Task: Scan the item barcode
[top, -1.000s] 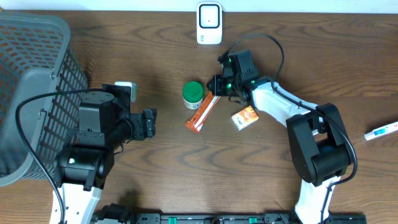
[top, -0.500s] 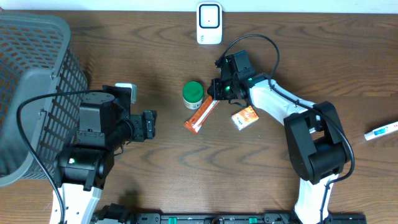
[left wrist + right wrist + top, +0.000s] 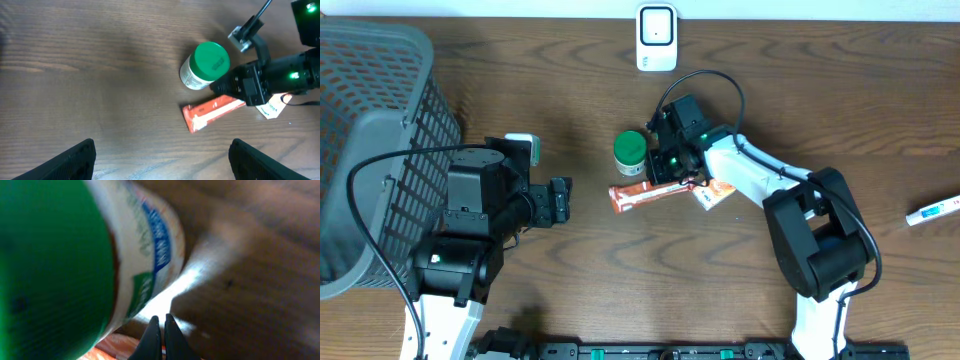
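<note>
Now, the orange packet [image 3: 653, 194] lies flat on the table [image 3: 820, 80], lengthwise across it. Its right end sits directly under the right gripper [image 3: 160, 320]. That gripper's jaws are pressed together. The wrist view shows a patch of orange just below and left of the fingertips, but I cannot tell whether the packet's edge is pinched between them. The green-lidded bottle [image 3: 631, 150] stands upright just beyond the gripper on its left, very close to the fingers. It fills most of the right wrist view and crowds that side of the packet. A small orange box [image 3: 718, 193] lies just behind the gripper, partly hidden under the right arm's forearm. The white scanner [image 3: 657, 38] stands at the far edge of the table, well ahead of the gripper and past the bottle. The left gripper [image 3: 162, 165] hangs well away from the packet with its fingers spread wide and nothing between them. A grey basket [image 3: 380, 120] stands beyond the left arm, and a white tube [image 3: 932, 211] lies far off near the right edge.
</note>
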{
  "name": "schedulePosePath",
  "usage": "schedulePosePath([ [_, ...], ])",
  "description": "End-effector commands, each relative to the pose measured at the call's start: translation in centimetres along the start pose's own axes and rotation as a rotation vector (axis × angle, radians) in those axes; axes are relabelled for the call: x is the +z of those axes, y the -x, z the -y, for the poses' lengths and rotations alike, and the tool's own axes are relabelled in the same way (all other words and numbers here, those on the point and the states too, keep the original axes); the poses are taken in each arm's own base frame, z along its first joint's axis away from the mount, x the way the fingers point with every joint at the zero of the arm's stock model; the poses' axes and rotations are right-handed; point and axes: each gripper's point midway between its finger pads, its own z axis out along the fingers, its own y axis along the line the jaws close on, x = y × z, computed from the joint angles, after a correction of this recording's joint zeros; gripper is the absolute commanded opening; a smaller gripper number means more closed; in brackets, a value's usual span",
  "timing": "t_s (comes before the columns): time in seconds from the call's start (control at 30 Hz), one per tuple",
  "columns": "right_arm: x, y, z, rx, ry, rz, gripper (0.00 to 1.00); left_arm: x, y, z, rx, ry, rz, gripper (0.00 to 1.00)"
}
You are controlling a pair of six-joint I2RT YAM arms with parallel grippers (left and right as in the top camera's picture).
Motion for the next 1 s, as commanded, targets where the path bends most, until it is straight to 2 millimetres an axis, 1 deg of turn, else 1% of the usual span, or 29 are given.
schedulePosePath([
  [0.0,0.6,-0.5,-1.1,-0.085,0.005,-0.019,0.02,0.0,-0.1,-0.4,-0.009,0.018,0.000,0.86],
  [0.1,0.9,-1.2,-1.9,-0.110,0.013,-0.037,0.02,0.0,-0.1,-0.4,-0.009,0.018,0.000,0.86],
  [0.23,1.3,-2.9,-3.0,-0.121,0.020,-0.093,0.01,0.0,-0.1,-0.4,-0.009,0.018,-0.001,0.86],
  [0.47,1.9,-6.8,-5.4,-0.196,0.023,-0.212,0.01,0.0,-0.1,-0.4,-0.009,0.018,-0.001,0.86],
  [0.57,2.0,-8.6,-6.0,-0.205,0.012,-0.272,0.01,0.0,-0.1,-0.4,-0.009,0.018,-0.001,0.86],
  [0.63,2.0,-9.5,-6.1,-0.213,-0.006,-0.298,0.01,0.0,-0.1,-0.4,-0.009,0.018,-0.001,0.86],
  [0.73,1.9,-9.7,-5.8,-0.217,-0.051,-0.298,0.01,0.0,-0.1,-0.4,-0.009,0.018,-0.001,0.86],
  [0.83,1.1,-9.4,-6.1,-0.220,-0.056,-0.284,0.01,0.0,-0.1,-0.4,-0.009,0.018,-0.001,0.86],
  [0.93,-0.2,-8.4,-6.1,-0.222,-0.092,-0.238,0.01,0.0,-0.1,-0.4,-0.009,0.018,-0.001,0.86],
  [0.97,-0.8,-7.9,-6.0,-0.221,-0.112,-0.212,0.04,0.0,-0.1,-0.4,-0.009,0.018,-0.001,0.86],
])
